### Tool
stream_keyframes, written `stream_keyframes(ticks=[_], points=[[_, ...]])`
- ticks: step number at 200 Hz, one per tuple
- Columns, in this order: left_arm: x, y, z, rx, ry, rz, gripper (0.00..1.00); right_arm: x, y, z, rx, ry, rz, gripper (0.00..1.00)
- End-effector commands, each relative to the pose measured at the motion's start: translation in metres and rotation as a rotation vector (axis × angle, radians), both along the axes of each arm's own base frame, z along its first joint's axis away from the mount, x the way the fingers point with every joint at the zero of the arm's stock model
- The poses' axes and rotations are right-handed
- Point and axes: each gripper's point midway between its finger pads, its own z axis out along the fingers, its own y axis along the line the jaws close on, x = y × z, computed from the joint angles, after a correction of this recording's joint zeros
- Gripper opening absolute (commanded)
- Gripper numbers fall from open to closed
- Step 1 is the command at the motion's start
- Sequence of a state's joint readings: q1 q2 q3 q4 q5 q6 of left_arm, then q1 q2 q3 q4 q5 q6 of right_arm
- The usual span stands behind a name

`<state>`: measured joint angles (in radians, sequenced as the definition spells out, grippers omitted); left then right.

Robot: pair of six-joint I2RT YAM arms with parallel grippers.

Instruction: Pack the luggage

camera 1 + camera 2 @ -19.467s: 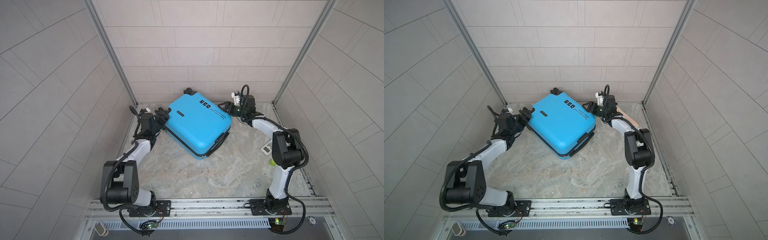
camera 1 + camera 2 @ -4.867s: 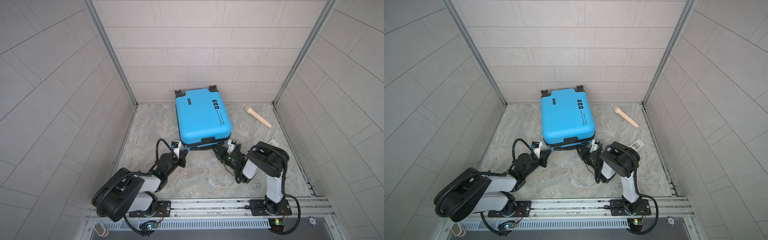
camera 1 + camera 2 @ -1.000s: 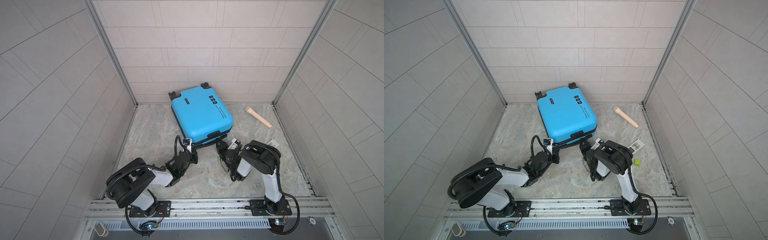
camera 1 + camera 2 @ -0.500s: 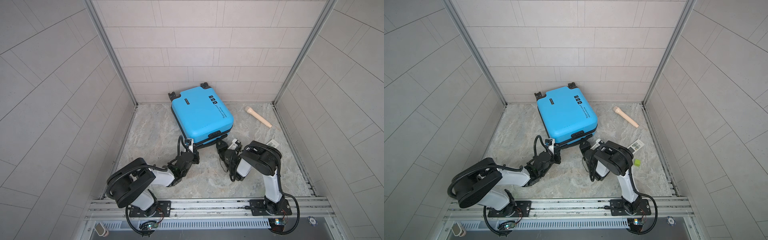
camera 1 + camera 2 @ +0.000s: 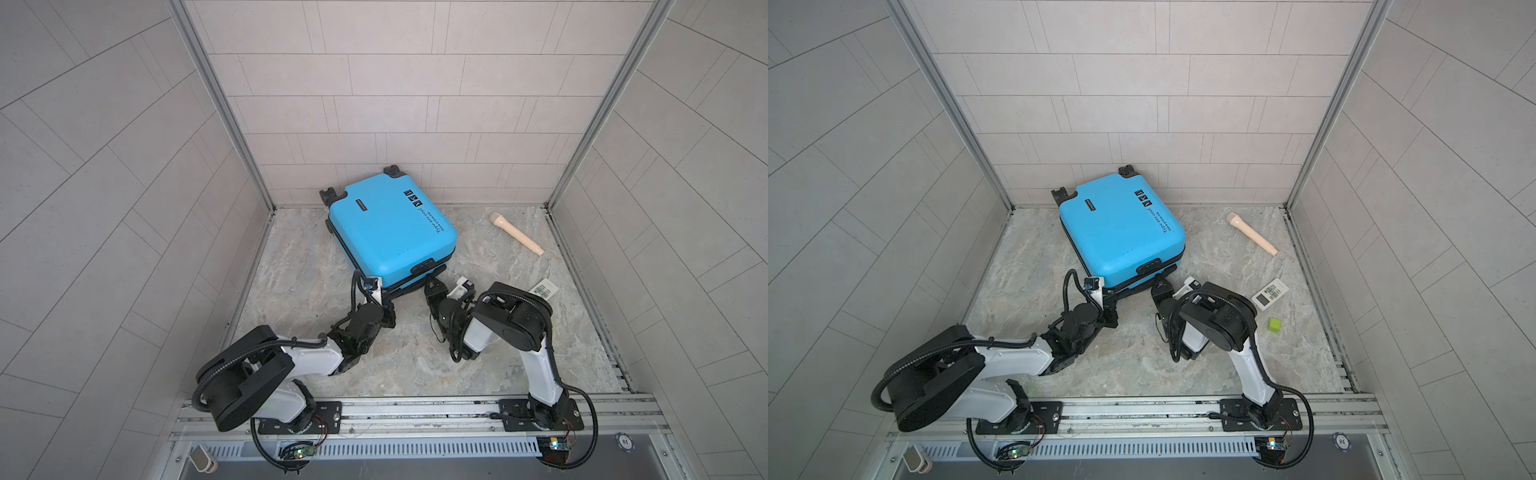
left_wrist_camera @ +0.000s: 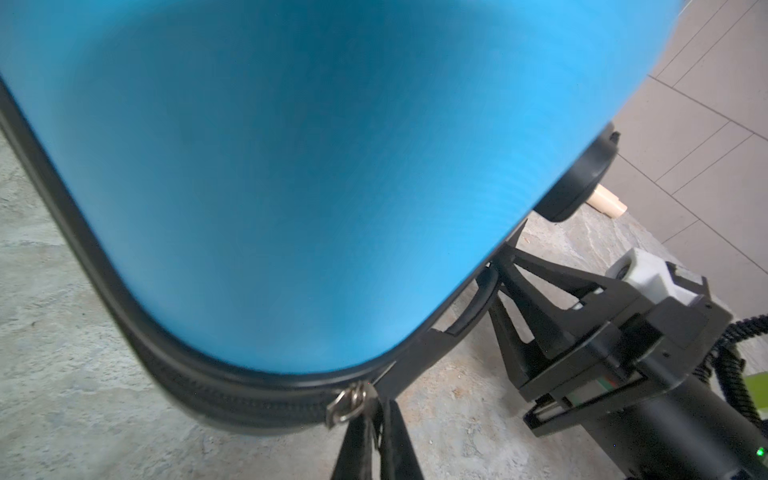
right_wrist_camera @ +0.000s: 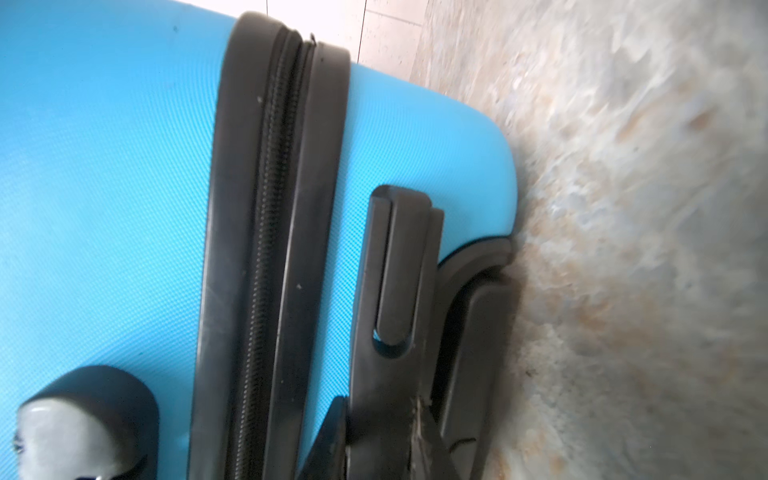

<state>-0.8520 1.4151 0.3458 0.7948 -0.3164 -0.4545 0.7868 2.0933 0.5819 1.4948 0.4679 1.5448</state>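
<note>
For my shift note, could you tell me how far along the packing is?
Nothing looks packed: the stick, remote and green block lie outside the shut suitcase. Left gripper pinches its zipper pull; right gripper holds its handle. Opening, loading, closing remain.

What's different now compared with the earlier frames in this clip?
The luggage went from lying diagonally mid-floor to back by the rear wall, then turned slightly anticlockwise. Both arms came from its far corners to its near edge: the left claw is now shut on the zipper pull, the right claw apparently on the handle. The beige stick and remote stayed put.
</note>
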Motion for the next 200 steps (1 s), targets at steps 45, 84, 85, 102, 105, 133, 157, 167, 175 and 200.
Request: stream_keyframes(ticks=[45,84,85,102,105,133,157,167,175,200], points=[[-0.014,-0.081,0.18,-0.342,-0.523,-0.224,0.0,-0.11,0.133,-0.013,-0.206,-0.009,0.664,0.0],[-0.017,-0.083,0.188,-0.318,-0.522,-0.26,0.0,-0.112,0.126,-0.018,-0.209,-0.01,0.653,0.0],[-0.017,-0.083,0.189,-0.316,-0.521,-0.26,0.0,-0.112,0.126,-0.017,-0.207,-0.01,0.653,0.0],[-0.018,-0.079,0.192,-0.227,-0.459,-0.265,0.0,-0.108,0.118,-0.017,-0.215,-0.006,0.637,0.0],[-0.018,-0.078,0.192,-0.201,-0.443,-0.263,0.0,-0.108,0.116,-0.017,-0.218,-0.007,0.634,0.0],[-0.017,-0.041,0.195,0.036,-0.286,-0.163,0.49,-0.097,0.09,-0.019,-0.25,0.011,0.59,0.0],[-0.019,0.003,0.204,0.247,-0.21,-0.05,0.71,-0.086,0.06,-0.026,-0.292,0.049,0.56,0.0],[-0.021,0.017,0.204,0.322,-0.184,-0.024,0.76,-0.082,0.048,-0.028,-0.309,0.067,0.552,0.0],[-0.023,0.024,0.202,0.375,-0.162,-0.021,0.79,-0.08,0.037,-0.032,-0.328,0.086,0.54,0.0],[-0.029,0.031,0.196,0.443,-0.103,-0.045,0.8,-0.069,0.007,-0.036,-0.368,0.137,0.531,0.0]])
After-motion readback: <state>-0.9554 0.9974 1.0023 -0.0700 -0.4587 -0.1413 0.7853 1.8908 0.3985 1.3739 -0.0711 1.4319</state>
